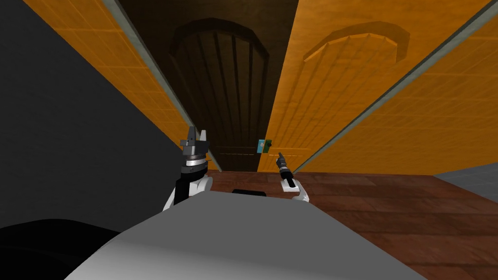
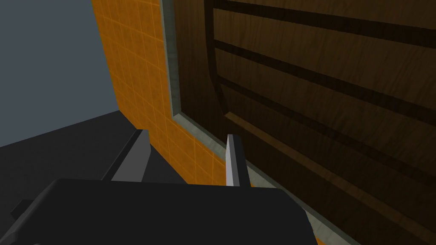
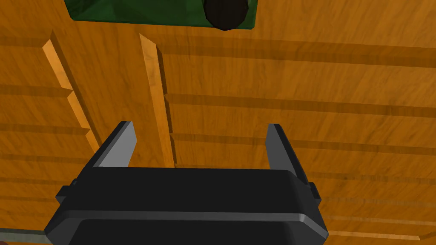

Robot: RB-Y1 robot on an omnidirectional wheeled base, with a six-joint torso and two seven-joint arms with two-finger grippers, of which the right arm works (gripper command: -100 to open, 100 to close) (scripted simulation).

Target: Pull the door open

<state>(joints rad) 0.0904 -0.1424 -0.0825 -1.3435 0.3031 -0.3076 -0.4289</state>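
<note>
Door [image 1: 335, 87] upright, handle [image 1: 265, 145] at its left edge, right pincer [image 3: 201, 125] spread nearby

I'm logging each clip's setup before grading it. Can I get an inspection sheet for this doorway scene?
Surface: brown wood floor.
Job's things: orange wood door leaf beside a dark shadowed leaf; green handle plate with dark knob near the seam.
Clutter: nothing seen.
Grippers: right gripper open, facing the orange leaf short of the knob, holding nothing; left gripper open, by the dark leaf's grey frame.
Cables: nothing seen.
Surroundings: orange tiled walls on both sides; dark grey wall on the left.
</note>
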